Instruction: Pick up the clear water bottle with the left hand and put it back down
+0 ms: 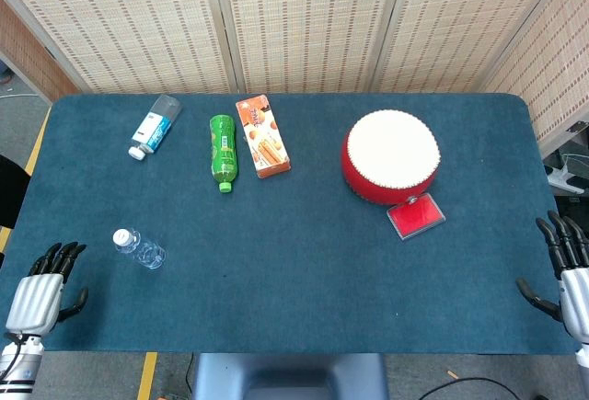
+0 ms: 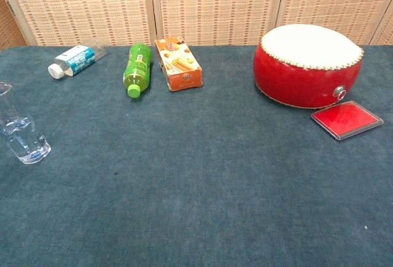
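A small clear water bottle [image 1: 140, 248] with a white cap stands on the blue table cloth near the front left; the chest view shows it upright at the far left edge [image 2: 21, 133]. My left hand [image 1: 42, 288] hovers at the table's front left corner, left of and a little nearer than the bottle, apart from it, with fingers spread and nothing in them. At the front right edge my right hand [image 1: 565, 267] is also empty, its fingers apart. Neither hand shows in the chest view.
A blue-labelled bottle [image 1: 155, 125] lies at the back left. Beside it lie a green bottle [image 1: 223, 150] and an orange snack box [image 1: 263, 135]. A red drum [image 1: 391, 155] with a white top stands right of centre, a flat red case [image 1: 416, 215] in front of it.
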`<state>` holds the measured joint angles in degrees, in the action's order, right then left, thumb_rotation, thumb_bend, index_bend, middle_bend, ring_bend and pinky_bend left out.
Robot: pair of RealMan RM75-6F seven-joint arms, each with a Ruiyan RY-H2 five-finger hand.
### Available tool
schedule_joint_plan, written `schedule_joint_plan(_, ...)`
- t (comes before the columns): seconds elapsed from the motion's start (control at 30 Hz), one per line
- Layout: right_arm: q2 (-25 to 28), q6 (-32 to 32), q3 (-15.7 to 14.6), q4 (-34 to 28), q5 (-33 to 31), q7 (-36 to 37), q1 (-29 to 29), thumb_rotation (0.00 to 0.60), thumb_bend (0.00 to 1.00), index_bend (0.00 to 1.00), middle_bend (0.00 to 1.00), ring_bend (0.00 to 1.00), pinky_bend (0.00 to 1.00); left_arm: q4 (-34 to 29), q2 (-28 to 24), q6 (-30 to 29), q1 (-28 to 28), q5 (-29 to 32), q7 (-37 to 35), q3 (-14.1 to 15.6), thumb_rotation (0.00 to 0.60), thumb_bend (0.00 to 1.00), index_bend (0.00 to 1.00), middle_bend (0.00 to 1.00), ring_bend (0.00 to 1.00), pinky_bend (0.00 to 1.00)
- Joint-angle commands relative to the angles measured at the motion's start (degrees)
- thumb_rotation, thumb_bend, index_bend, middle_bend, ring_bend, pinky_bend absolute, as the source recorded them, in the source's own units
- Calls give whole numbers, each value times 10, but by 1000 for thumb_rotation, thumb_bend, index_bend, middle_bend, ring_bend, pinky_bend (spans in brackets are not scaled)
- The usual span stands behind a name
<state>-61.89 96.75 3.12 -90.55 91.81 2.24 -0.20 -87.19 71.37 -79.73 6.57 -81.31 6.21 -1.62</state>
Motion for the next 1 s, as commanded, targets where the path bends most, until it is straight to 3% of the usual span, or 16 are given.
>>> schedule_joint_plan(0.03, 1, -5, 0, -2, -2, 3, -1, 600, 130, 0, 0, 0, 193, -2, -1, 0, 0, 0, -1, 1, 600, 399, 123, 77, 43, 173)
schedule_joint_plan(0.27, 11, -35, -8, -15, -4, -4, 5, 600, 131, 0, 0, 0, 193, -6, 0, -1, -2, 8, 5, -3, 600, 400, 122, 78, 43, 175)
schedule_joint_plan(0.47, 14, -52, -6, -24, -13, -7, 10, 600, 130, 0, 0, 0, 193, -18, -1, 22, 0, 39, 3, -8, 600, 398, 0, 18, 33, 166)
schedule_joint_plan(0.73, 12, -65, -11, -27, -9, -23, 13, 600, 130, 0, 0, 0, 193, -47, 0, 49, 9, 66, -63, -27, 600, 403, 0, 0, 0, 141)
schedule_joint_plan(1.0, 20, -68, -12, -26, -6, -8, 15, 600, 130, 0, 0, 0, 193, -46, 39, 93, 39, 111, -114, -62, 600, 405, 0, 0, 0, 135)
